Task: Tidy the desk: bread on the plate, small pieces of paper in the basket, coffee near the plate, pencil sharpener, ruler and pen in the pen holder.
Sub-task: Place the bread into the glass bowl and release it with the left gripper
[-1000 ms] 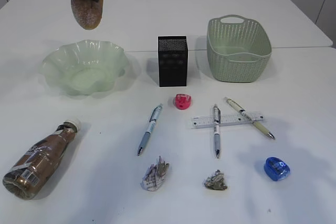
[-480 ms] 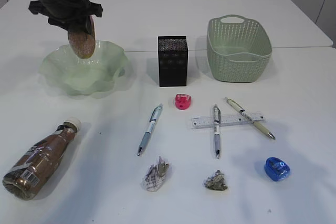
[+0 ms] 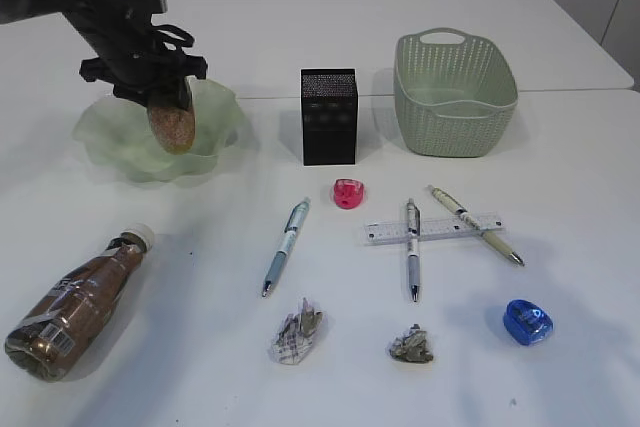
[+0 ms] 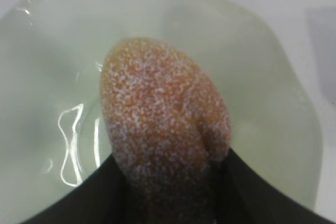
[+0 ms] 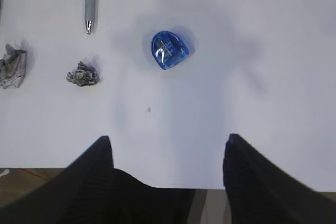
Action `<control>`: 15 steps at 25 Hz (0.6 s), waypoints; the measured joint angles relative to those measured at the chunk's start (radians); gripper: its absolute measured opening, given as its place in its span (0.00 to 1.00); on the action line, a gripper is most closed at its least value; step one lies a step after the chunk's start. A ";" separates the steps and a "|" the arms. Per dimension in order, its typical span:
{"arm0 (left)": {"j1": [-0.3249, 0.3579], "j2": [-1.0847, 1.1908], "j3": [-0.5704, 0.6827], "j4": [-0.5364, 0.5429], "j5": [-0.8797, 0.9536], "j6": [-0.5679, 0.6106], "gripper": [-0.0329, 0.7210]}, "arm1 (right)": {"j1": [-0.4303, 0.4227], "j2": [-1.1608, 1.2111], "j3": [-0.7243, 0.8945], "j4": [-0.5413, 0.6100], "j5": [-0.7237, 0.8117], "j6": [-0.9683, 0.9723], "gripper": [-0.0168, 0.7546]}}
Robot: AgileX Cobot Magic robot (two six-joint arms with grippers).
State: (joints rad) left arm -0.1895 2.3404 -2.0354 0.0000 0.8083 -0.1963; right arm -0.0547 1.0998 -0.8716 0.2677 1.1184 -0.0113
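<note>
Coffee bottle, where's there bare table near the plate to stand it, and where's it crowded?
Free: the bare strip between the plate and the pen holder, and the table between the plate's front rim and the coffee bottle. Crowded: right of centre, where two pens cross the ruler. The left gripper holds the bread over the plate.

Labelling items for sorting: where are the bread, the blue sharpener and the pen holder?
bread (image 3: pixel 172 123): exterior view, its sugared lower end.
blue sharpener (image 5: pixel 169 50): right wrist view, top face.
pen holder (image 3: pixel 328 129): exterior view, front wall.

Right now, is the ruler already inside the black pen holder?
No. The ruler lies flat on the table under two pens, well in front of the black pen holder.
</note>
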 joint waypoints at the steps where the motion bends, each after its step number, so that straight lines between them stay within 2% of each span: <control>1: 0.004 0.013 0.000 -0.009 0.000 0.000 0.43 | 0.000 0.000 0.000 0.000 0.007 0.000 0.69; 9: 0.010 0.041 0.000 -0.018 -0.050 0.000 0.46 | 0.000 0.000 0.000 -0.002 0.014 0.000 0.69; 15: 0.010 0.041 0.000 -0.018 -0.060 0.000 0.64 | 0.000 0.000 0.000 -0.002 0.016 0.000 0.69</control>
State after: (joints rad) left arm -0.1795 2.3810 -2.0354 -0.0176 0.7482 -0.1963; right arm -0.0547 1.0998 -0.8716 0.2660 1.1346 -0.0113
